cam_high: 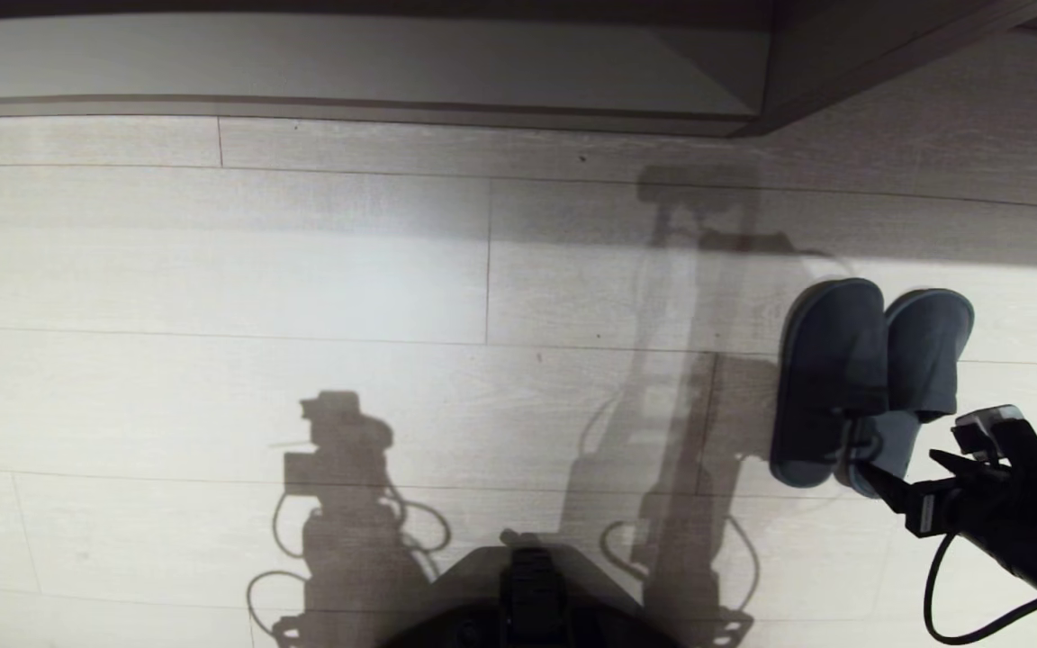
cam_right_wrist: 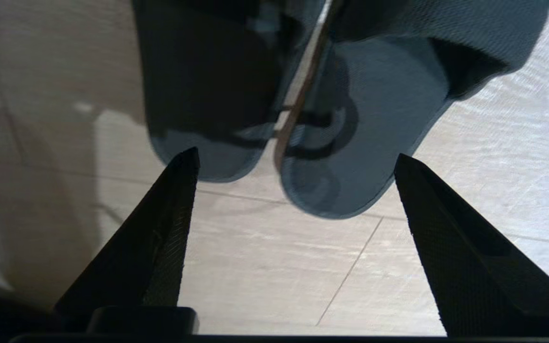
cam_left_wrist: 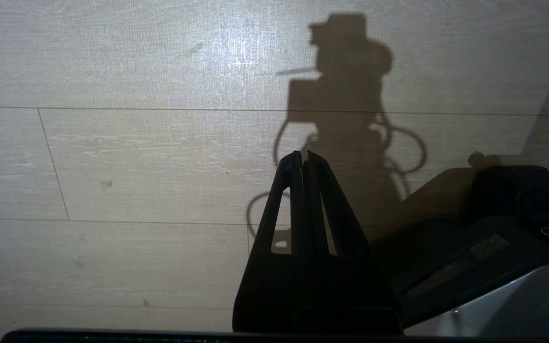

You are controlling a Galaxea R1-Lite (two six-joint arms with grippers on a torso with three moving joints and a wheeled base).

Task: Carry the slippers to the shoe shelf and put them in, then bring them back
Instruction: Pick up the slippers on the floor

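Observation:
The slippers (cam_high: pixel 870 378), a dark grey pair, lie side by side on the pale wood floor at the right, heels toward me; in the right wrist view the slippers (cam_right_wrist: pixel 365 124) fill the far side. My right gripper (cam_high: pixel 901 463) sits low just behind their heels. The right gripper (cam_right_wrist: pixel 296 162) is open, its fingertips (cam_right_wrist: pixel 186 166) spread wide level with the heel ends, which show between them. The shoe shelf (cam_high: pixel 365 63) runs along the top edge of the head view, pale base board showing. My left gripper (cam_left_wrist: pixel 303 157) is shut over bare floor, holding nothing.
A dark vertical panel (cam_high: pixel 843 54) of the unit stands at the top right, beyond the slippers. My own base (cam_high: pixel 527 603) shows at the bottom centre. Shadows of the arms fall across the floor boards (cam_high: pixel 212 270).

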